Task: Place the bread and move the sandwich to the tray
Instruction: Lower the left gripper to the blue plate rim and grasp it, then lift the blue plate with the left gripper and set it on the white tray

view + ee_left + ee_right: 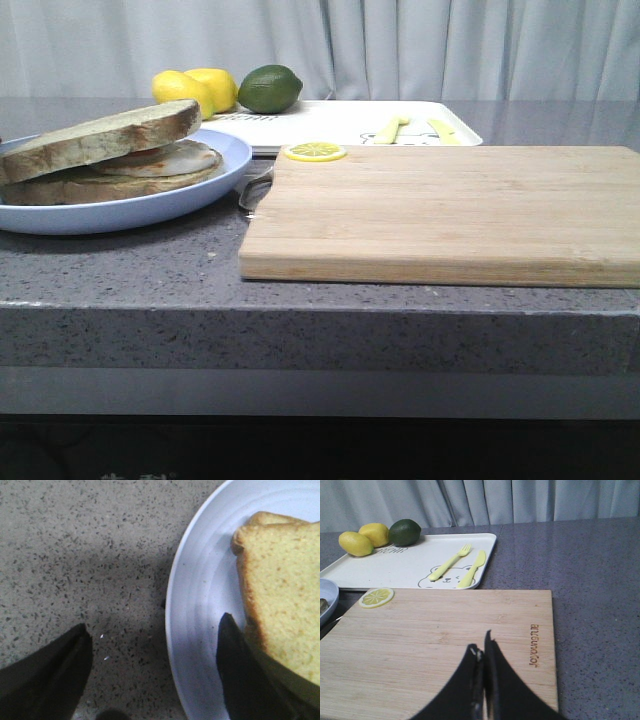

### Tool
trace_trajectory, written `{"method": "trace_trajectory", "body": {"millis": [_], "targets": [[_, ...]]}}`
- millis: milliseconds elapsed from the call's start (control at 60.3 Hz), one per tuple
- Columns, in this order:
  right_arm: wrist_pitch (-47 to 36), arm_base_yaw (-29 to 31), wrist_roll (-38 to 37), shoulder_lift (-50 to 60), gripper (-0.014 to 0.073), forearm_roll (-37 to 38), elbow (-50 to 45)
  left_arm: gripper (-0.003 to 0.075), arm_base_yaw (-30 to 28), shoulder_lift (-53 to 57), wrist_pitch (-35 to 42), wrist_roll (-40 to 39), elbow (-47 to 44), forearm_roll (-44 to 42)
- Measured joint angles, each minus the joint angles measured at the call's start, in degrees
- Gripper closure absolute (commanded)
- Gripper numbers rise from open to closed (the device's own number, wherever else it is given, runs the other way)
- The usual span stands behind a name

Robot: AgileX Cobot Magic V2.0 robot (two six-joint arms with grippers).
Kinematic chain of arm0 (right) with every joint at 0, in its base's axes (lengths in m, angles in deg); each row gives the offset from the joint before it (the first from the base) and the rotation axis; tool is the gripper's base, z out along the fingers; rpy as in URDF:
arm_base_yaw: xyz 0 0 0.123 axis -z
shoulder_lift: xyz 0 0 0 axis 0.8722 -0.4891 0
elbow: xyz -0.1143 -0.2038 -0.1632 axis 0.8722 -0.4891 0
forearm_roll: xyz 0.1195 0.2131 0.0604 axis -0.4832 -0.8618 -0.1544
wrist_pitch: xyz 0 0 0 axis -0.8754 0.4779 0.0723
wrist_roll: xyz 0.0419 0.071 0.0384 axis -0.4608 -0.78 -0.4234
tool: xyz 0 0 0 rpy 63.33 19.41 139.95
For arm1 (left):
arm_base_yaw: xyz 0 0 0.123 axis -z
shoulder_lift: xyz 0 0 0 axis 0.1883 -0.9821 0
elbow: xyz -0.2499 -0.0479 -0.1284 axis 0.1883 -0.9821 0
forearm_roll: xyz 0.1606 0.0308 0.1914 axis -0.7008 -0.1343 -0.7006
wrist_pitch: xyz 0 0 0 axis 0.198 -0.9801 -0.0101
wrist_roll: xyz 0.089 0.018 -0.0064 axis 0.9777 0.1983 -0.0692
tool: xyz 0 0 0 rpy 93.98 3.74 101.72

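From the front, the sandwich [105,155] sits on a light-blue plate [150,205] at the left of the counter [320,310]: a bread slice [100,140] tilted on top, a fried egg [165,158] under it, another slice below. A wooden cutting board [450,210] lies to its right with a lemon slice [315,152] at its far corner. Behind stands the white tray [340,125], with two lemons [195,90] and a lime [270,88] at its far left end. Neither arm shows here.

In the left wrist view, the left gripper [152,677] has its fingers wide apart, straddling the plate's rim [175,610] — one fingertip [75,650] over the counter, the other [232,650] over the plate beside the bread, holding nothing.

In the right wrist view, the right gripper [481,680] hangs over the cutting board with its fingers pressed together, empty. The tray shows yellow cutlery shapes [460,567] and open space beside them.

The stack is probably light but loose — the slices could slide off the egg. The stiff plate rim looks like the safest grip, kept level on the way to the tray.
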Motion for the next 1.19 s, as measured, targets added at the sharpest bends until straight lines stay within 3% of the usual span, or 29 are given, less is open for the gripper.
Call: {"method": "trace_trajectory", "body": {"millis": [182, 265, 414, 497, 762, 1028, 1193], "targets": [[0.0, 0.0, 0.0, 0.0, 0.0654, 0.0, 0.0, 0.0213, 0.0, -3.5, 0.2, 0.0, 0.5, 0.3], [0.0, 0.0, 0.0, 0.0, 0.0654, 0.0, 0.0, 0.0258, 0.0, -4.2, 0.4, 0.0, 0.7, 0.6], [0.0, 0.0, 0.0, 0.0, 0.0654, 0.0, 0.0, 0.0521, 0.0, -4.6, 0.6, 0.0, 0.8, 1.4], [0.0, 0.0, 0.0, 0.0, 0.0654, 0.0, 0.0, 0.0743, 0.0, -4.8, 1.0, 0.0, 1.0, 2.3], [0.0, 0.0, 0.0, 0.0, 0.0654, 0.0, 0.0, 0.074, -1.8, -4.6, 0.2, 0.1, 1.8, 8.3], [0.0, 0.0, 0.0, 0.0, 0.0654, 0.0, 0.0, 0.074, -9.8, -2.8, -9.8, 12.7, 6.5, 23.2], [0.0, 0.0, 0.0, 0.0, 0.0654, 0.0, 0.0, 0.0741, -12.0, -2.8, -14.0, 16.8, 10.8, 27.8]]}}
